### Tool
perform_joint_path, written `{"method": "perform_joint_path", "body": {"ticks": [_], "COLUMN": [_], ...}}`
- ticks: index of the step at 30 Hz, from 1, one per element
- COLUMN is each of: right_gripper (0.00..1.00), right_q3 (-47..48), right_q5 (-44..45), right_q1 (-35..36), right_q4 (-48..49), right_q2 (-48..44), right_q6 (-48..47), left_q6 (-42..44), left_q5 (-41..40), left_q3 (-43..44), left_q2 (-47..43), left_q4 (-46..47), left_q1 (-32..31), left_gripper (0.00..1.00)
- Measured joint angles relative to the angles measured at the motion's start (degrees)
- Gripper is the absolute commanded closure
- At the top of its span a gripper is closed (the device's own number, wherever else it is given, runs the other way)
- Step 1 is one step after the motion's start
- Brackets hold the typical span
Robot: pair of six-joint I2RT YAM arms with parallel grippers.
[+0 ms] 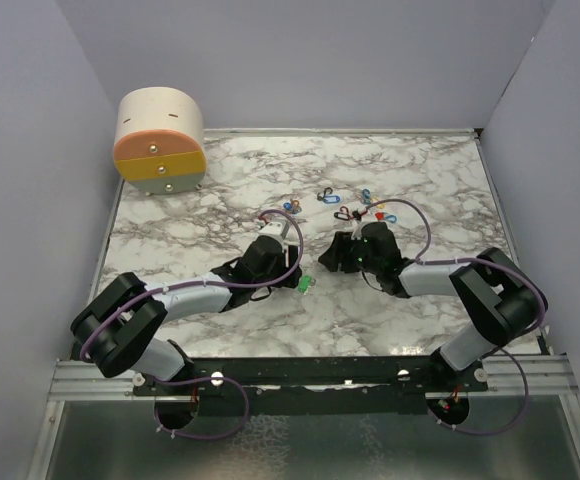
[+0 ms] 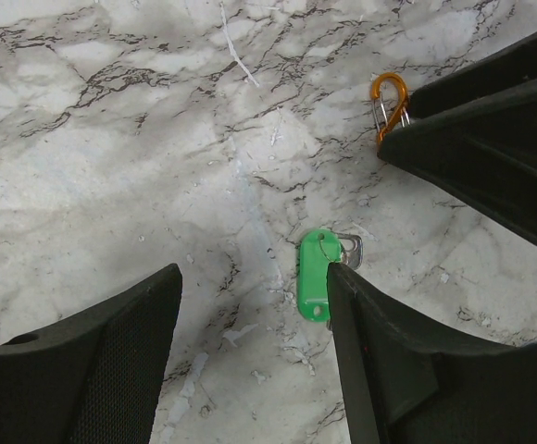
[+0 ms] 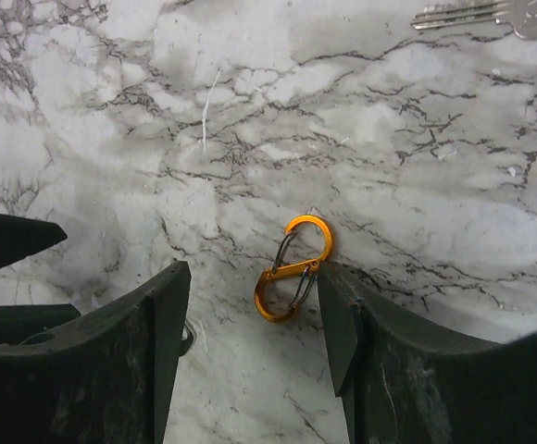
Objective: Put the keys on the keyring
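Left pincer [image 2: 253, 277] spread, green key [image 2: 315, 276] beside one finger; right pincer [image 3: 253, 275] spread around orange clip [image 3: 293, 268].

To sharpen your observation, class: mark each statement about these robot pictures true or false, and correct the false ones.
1. The green-tagged key lies flat on the marble table. True.
2. The left pincer is shut on that key. False: it is open, and the key lies loose on the table.
3. The orange clip lies on the table inside the open right pincer. True.
4. The green-tagged key hangs on the orange clip. False: they lie apart, and the clip is bare.
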Motion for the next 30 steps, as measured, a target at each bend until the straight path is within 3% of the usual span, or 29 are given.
{"method": "perform_joint_path", "body": {"ticks": [18,30], "right_gripper": [0.42,0.50], "right_q3": [4.5,4.9], "right_q5": [3.4,7.5], "right_q1": [0.3,1.1], "right_q4": [-2.3,-7.3], "right_q2": [3.0,1.3], "right_q6": [-3.6,-7.4], "left_q6": [0.0,0.0], "left_q5": [-0.3,-0.5], "left_q3": [-0.1,-0.1], "left_q2": [-0.8,-1.4], "left_q4": [-0.4,-0.8], "left_q1": [0.0,0.0], "left_gripper": [0.34,0.34]}}
